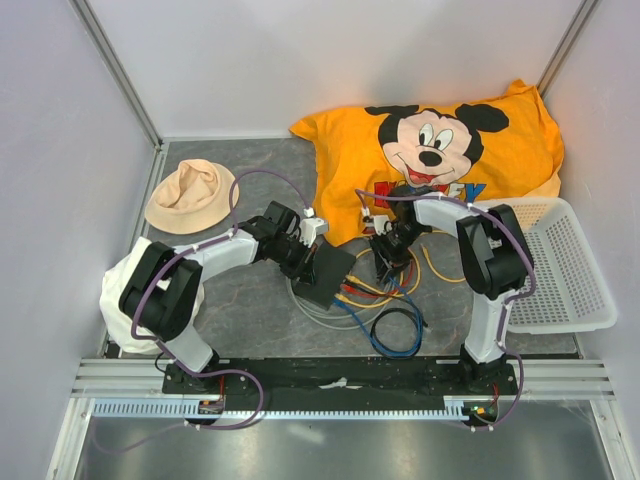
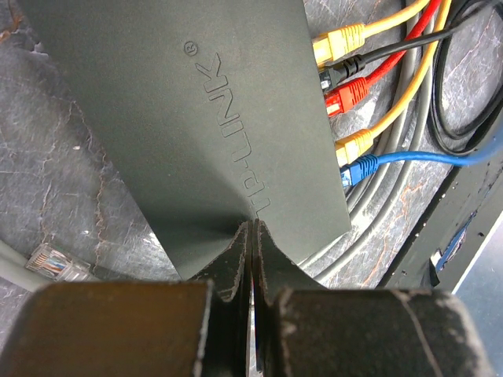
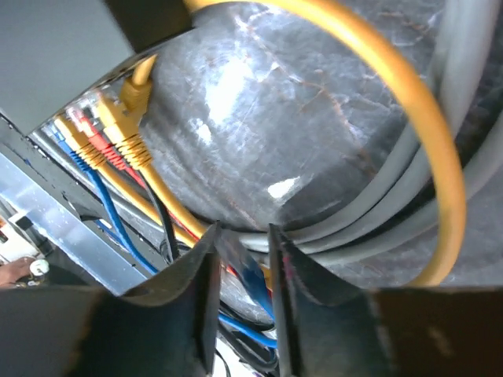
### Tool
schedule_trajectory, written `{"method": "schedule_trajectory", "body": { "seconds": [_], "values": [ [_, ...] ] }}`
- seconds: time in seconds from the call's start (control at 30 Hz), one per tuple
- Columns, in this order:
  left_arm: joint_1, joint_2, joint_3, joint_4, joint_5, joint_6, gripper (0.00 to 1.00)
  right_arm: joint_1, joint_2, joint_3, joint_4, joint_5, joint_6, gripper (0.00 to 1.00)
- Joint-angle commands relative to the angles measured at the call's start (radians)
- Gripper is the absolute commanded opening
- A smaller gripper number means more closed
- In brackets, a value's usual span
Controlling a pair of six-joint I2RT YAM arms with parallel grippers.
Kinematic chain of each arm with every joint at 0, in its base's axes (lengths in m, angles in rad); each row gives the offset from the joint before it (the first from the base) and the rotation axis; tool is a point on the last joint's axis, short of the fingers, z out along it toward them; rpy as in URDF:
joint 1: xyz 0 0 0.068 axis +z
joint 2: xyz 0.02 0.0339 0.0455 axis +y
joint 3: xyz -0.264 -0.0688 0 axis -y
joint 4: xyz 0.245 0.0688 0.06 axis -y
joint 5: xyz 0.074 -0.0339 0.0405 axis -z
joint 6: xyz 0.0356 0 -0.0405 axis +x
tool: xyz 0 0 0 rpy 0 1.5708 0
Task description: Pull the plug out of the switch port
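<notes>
The switch is a flat dark grey box on the mat; its embossed top fills the left wrist view. Yellow, black, red, yellow and blue plugs line its right side. My left gripper is shut, with its tips resting on the switch's top near one edge. My right gripper hovers over the cable tangle to the right of the switch. Its jaws stand apart, with a blue cable showing through the gap. Two yellow plugs enter the switch.
Grey cables and a yellow loop curl around my right gripper. A loose clear plug lies left of the switch. An orange Mickey cushion, a white mesh basket, a peach hat and a white cloth ring the work area.
</notes>
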State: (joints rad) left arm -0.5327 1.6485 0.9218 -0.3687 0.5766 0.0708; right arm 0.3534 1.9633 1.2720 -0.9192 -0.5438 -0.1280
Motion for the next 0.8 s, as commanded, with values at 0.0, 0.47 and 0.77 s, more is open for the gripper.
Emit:
{"method": "schedule_trajectory", "body": {
  "seconds": [0.0, 0.47, 0.77],
  "values": [
    [-0.009, 0.025, -0.003, -0.035, -0.070, 0.015, 0.02, -0.011, -0.111, 0.019, 0.043, -0.007, -0.033, 0.41],
    [-0.009, 0.005, -0.017, -0.026, -0.072, 0.015, 0.02, -0.008, 0.097, 0.173, 0.094, -0.237, 0.036, 0.38],
    [-0.009, -0.010, -0.018, -0.026, -0.072, 0.021, 0.02, 0.035, 0.175, 0.257, 0.189, -0.228, 0.117, 0.23]
  ]
}}
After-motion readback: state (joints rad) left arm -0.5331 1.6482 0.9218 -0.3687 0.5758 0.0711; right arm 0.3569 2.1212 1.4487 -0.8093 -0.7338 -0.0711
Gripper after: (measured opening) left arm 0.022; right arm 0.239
